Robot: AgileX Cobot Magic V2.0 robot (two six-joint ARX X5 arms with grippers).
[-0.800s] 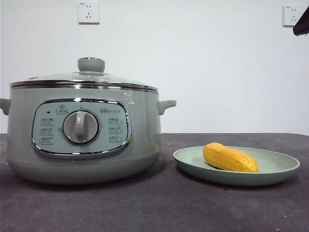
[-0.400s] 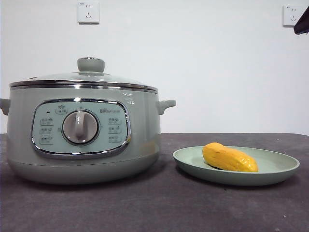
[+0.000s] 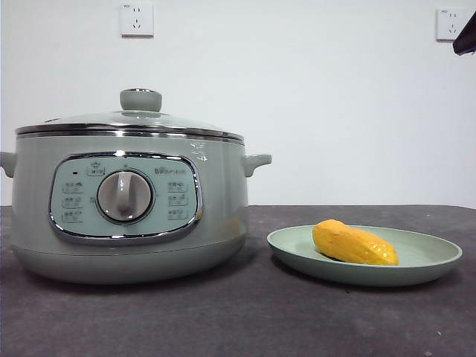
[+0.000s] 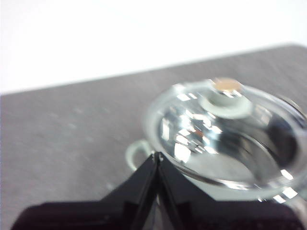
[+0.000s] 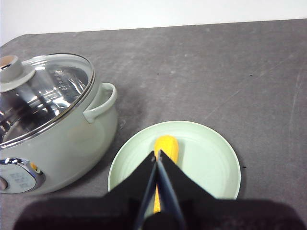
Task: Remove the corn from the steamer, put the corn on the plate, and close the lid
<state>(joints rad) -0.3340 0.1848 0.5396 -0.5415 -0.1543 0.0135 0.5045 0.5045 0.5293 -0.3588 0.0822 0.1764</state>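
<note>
The sage-green steamer point(image 3: 126, 204) stands at the left with its glass lid point(image 3: 130, 120) seated on the rim, knob on top. To its right the corn point(image 3: 354, 243) lies on the pale green plate point(image 3: 431, 256). In the right wrist view the corn point(image 5: 166, 146) rests on the plate point(image 5: 211, 163), and my right gripper point(image 5: 157, 154) hovers above it, shut and empty. My left gripper point(image 4: 157, 155) is shut and empty, raised off to the left of the steamer. Only a black tip point(image 3: 465, 37) of one arm shows in the front view.
Dark grey table surface point(image 3: 253, 320) stretches in front of and between the steamer and plate. A white wall with two sockets point(image 3: 136, 18) is behind. The steamer's side handle point(image 3: 256, 161) points toward the plate.
</note>
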